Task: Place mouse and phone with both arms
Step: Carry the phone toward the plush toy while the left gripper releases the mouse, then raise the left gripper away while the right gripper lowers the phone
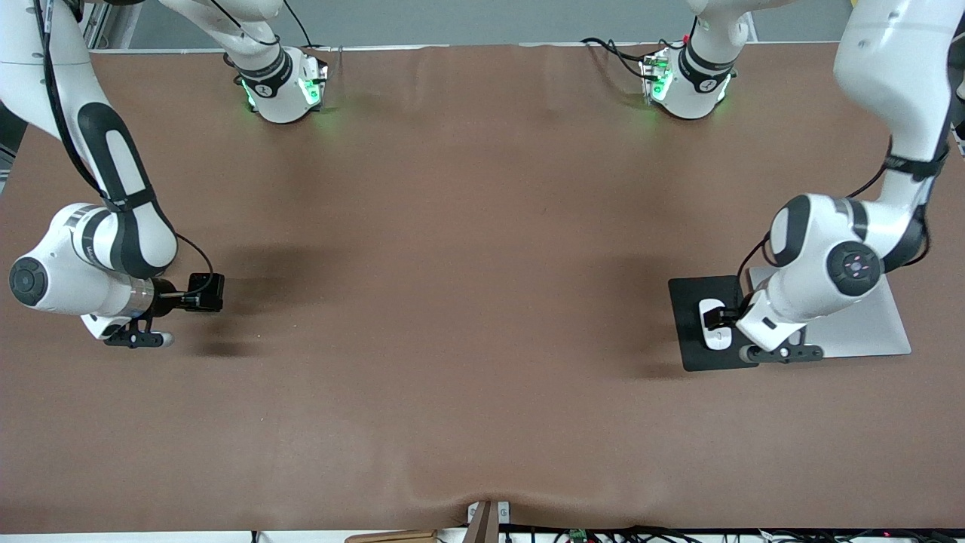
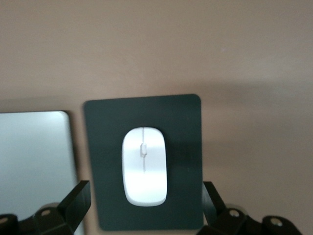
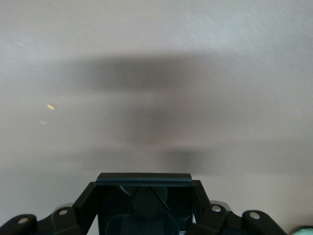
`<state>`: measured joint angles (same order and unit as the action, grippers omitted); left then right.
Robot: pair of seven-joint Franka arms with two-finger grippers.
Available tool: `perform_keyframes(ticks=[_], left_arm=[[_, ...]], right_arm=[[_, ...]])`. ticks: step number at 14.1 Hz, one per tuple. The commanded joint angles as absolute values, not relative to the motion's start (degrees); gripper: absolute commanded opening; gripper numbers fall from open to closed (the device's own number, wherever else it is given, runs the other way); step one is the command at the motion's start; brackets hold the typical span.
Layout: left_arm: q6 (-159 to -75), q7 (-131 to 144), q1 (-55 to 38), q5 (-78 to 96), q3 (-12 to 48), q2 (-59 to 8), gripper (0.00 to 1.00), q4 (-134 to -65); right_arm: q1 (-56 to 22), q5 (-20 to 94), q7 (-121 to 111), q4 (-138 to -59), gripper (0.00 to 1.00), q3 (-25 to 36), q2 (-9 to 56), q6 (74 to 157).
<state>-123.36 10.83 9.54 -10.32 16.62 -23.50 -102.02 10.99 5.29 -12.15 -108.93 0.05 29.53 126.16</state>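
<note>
No readable text, label, brand, number or sign showed in any view. The mouse (image 2: 144,166) bore only a thin grey line, and the phone's (image 3: 145,205) glossy face carried nothing legible.

Two white jointed arms are seen, banded in black at the joints and trailed by thin black cables. Green light is given off at both bases. Each black claw, left (image 1: 780,352) and right (image 1: 139,339), is studded with silver screws.

Bare tabletop (image 1: 467,302) between both arms
</note>
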Motion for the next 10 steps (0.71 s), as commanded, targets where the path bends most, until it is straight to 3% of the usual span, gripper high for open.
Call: perform_keyframes(ticks=[1, 4, 7, 8, 9, 10], left_arm=[[-107.38, 10.46, 10.02, -11.16, 18.19, -19.60, 1.00, -91.90], [-91.80, 10.28, 10.02, -11.08, 19.16, -19.43, 1.00, -79.39], [-84.74, 10.28, 10.37, -8.98, 19.25, -14.08, 1.00, -77.70], [-83.07, 10.28, 10.37, -7.49, 18.90, -12.24, 1.00, -77.70], [-82.53, 10.28, 10.37, -7.04, 18.81, -10.30, 1.00, -77.78], [-82.44, 10.02, 10.28, -6.94, 18.72, -8.37, 1.00, -78.13]], right_arm=[[13.00, 1.07, -12.22, -109.25, 0.08, -0.53, 29.79, 126.83], [15.99, -4.64, -12.22, -109.25, 0.10, -0.53, 31.11, 128.75], [17.31, -5.36, -12.39, -109.16, 0.13, -0.62, 33.13, 130.95], [17.40, -5.36, -12.39, -109.07, 0.22, -0.62, 33.22, 130.96], [17.40, -5.36, -12.39, -109.07, 0.53, -0.62, 33.57, 130.78], [17.58, -5.36, -12.39, -109.07, 1.00, -0.62, 34.01, 130.69]])
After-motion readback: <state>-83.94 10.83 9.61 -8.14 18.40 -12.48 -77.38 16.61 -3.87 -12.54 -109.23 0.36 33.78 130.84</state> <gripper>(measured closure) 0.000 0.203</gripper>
